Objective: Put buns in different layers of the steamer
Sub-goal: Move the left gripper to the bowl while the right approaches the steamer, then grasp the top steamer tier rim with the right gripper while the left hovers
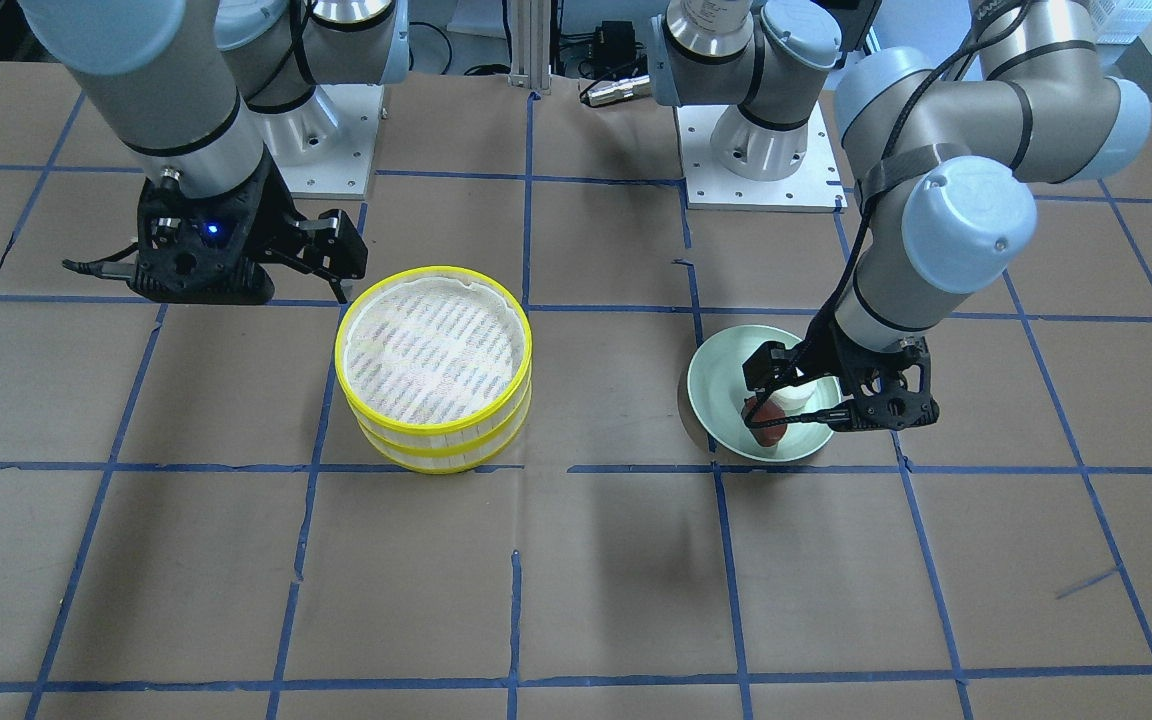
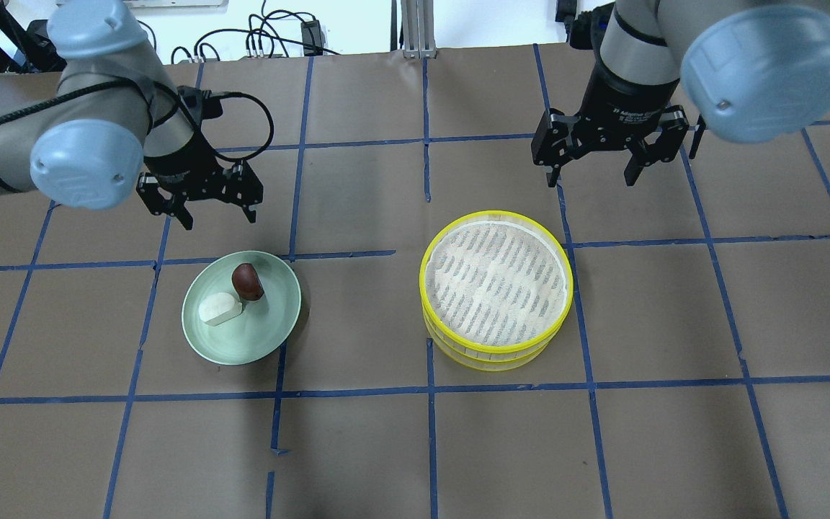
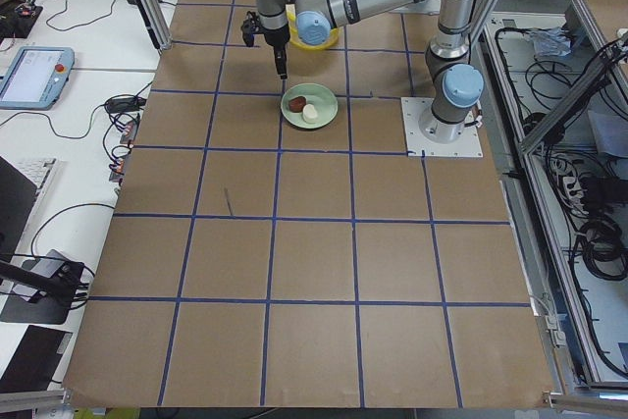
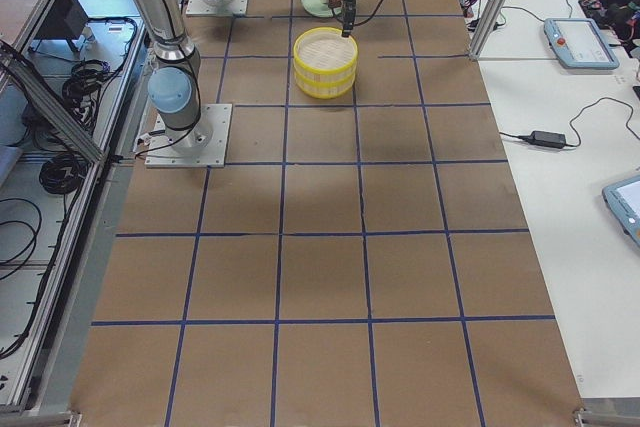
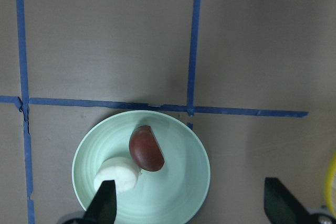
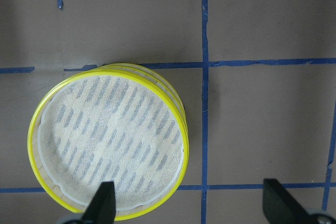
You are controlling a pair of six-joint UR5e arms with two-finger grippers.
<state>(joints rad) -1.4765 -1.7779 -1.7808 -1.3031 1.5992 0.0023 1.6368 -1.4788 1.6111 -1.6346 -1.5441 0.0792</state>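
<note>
While the buns (image 2: 247, 282) share your plate (image 2: 256, 337), left gripper (image 2: 219, 218) gapes upper left; right gripper (image 2: 591, 180) gapes upper right. Steamer (image 2: 423, 281) stands stacked.

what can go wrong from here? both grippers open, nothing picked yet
1. The white bun and brown bun lie touching on the plate; the left gripper closing on one may knock or drag the other.
2. The trays of the steamer are stacked, so the lower layer is covered. Unless the right gripper lifts the top tray first, both buns likely end up in one layer.
</note>
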